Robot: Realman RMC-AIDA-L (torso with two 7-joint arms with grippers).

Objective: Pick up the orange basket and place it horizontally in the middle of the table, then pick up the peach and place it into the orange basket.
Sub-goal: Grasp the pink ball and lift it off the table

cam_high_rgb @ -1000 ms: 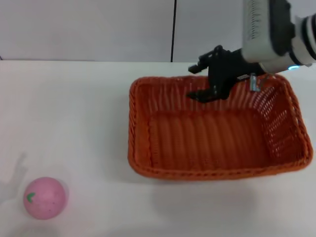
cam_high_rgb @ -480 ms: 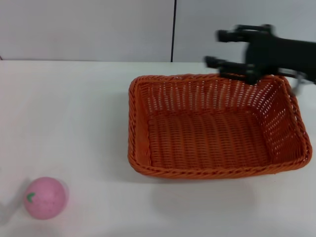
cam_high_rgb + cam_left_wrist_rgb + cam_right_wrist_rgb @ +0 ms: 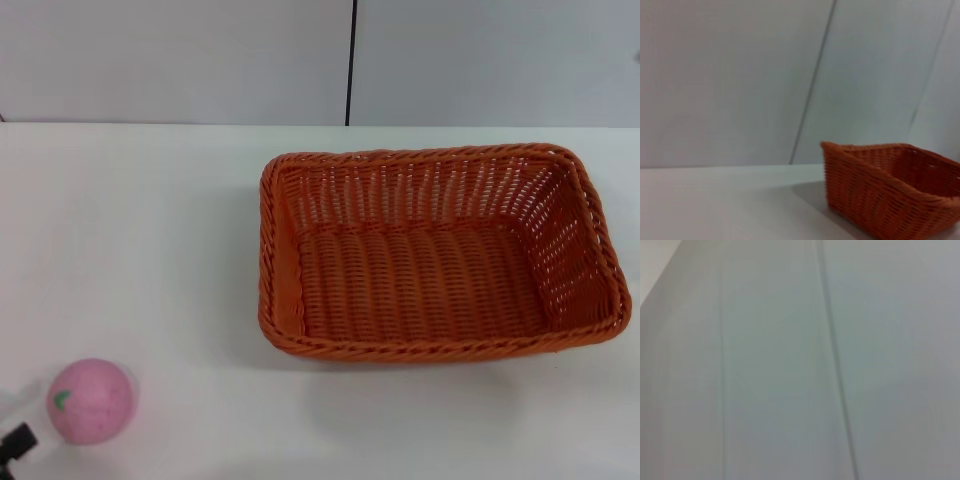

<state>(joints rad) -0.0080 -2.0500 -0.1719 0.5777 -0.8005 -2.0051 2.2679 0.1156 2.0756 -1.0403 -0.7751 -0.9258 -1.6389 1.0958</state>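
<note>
The orange basket [image 3: 430,255] lies empty and lengthwise across the white table [image 3: 150,230], right of centre in the head view. It also shows in the left wrist view, where one corner of the basket [image 3: 890,192] stands on the tabletop. The pink peach [image 3: 91,400] rests on the table at the near left, well apart from the basket. A small black tip of my left gripper [image 3: 15,442] pokes in at the bottom left corner, just beside the peach. My right gripper is out of view; its wrist view shows only a grey wall.
A pale wall with a dark vertical seam [image 3: 351,60] runs behind the table's far edge. Bare tabletop lies between the peach and the basket.
My right arm, which hung over the basket's far rim, rose and pulled out of the head view. A black tip of the left gripper has come in beside the peach.
</note>
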